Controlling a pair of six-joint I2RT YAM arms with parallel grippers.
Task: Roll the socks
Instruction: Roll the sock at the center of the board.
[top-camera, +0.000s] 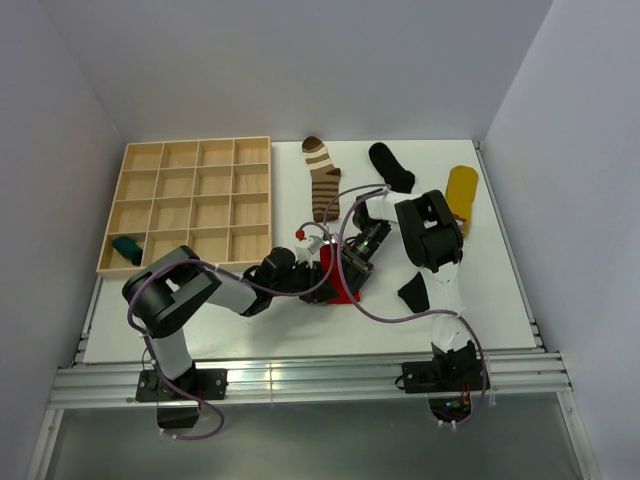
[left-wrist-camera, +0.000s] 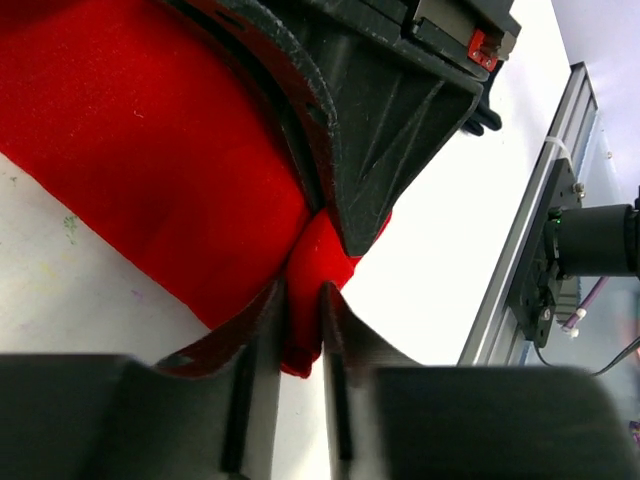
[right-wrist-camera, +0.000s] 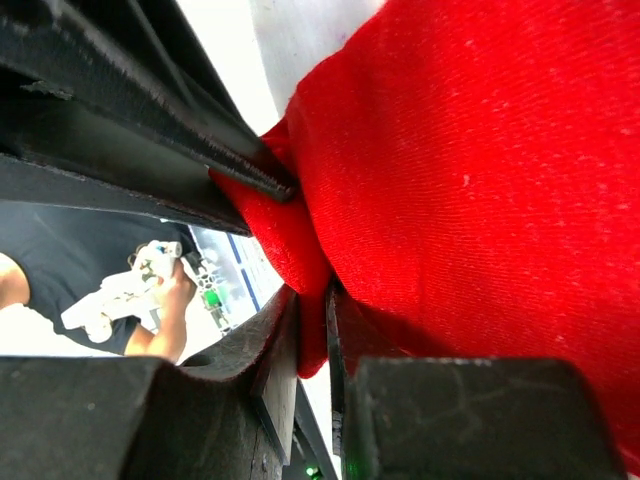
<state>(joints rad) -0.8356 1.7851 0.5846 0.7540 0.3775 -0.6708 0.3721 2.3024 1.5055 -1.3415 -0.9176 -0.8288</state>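
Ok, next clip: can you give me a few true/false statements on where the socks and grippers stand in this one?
1. The left gripper and the right gripper both pinch the red fabric sock. True.
2. The yellow sock lies in the wooden compartment tray. False: it lies on the white table, near its right edge.
3. A dark teal sock sits in the tray's near-left compartment. True.
4. The brown-cream striped sock is rolled into a ball. False: it lies flat and stretched out on the table.
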